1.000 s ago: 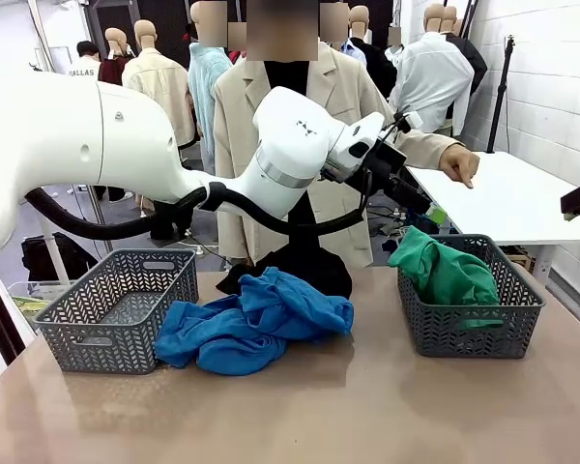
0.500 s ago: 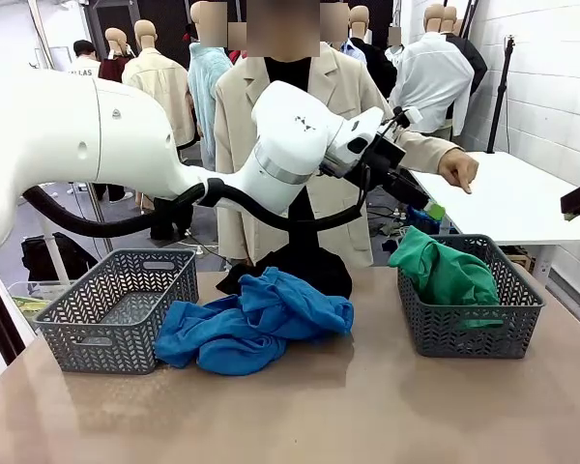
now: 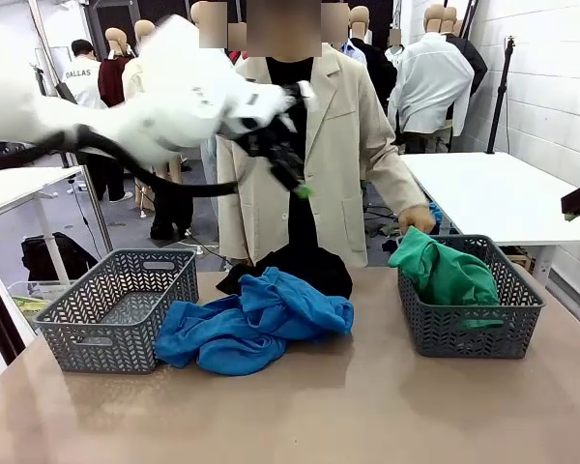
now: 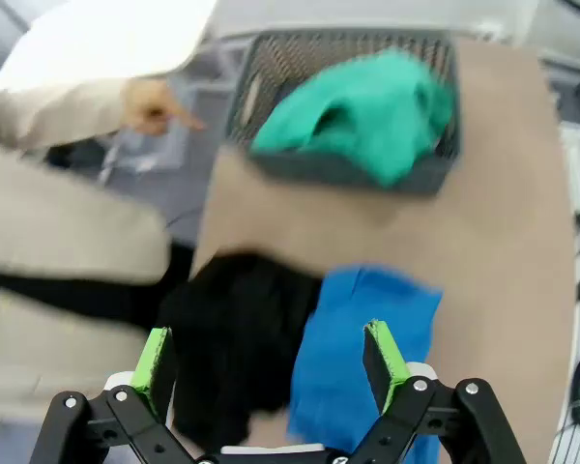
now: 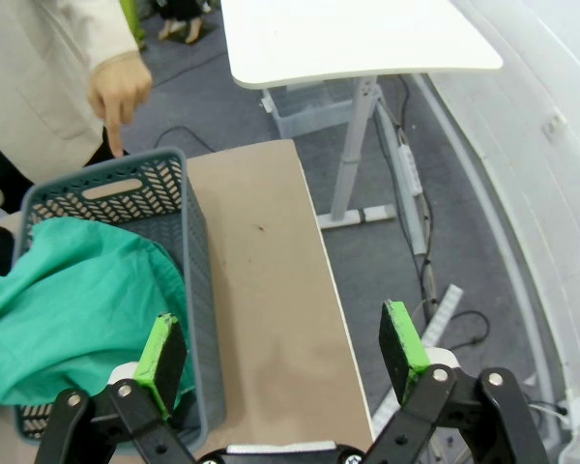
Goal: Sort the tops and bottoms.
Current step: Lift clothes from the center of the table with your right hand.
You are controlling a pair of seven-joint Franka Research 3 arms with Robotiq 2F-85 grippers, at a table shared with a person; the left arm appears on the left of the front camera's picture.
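Note:
A bright blue top lies bunched mid-table, between the baskets. A black bottom (image 3: 304,266) lies behind it at the far edge. The green bottom (image 3: 447,273) is heaped in the right grey basket (image 3: 469,333). My left gripper (image 3: 295,179), blurred by motion, hangs open high above the black garment, holding nothing. In the left wrist view the left gripper (image 4: 271,362) looks down on the black bottom (image 4: 237,348) and blue top (image 4: 367,358). My right gripper (image 5: 280,348) is open beside the basket (image 5: 188,290) holding the green bottom (image 5: 68,300).
A grey basket (image 3: 116,304) stands at the left with nothing in it. The person in a beige jacket stands at the far side, one hand (image 3: 416,217) lowered behind the right basket. A white table (image 3: 498,193) stands off to the right.
My left arm has swung quickly from near the right basket back toward the left. The person's hand dropped from pointing above the white table to just behind the right basket.

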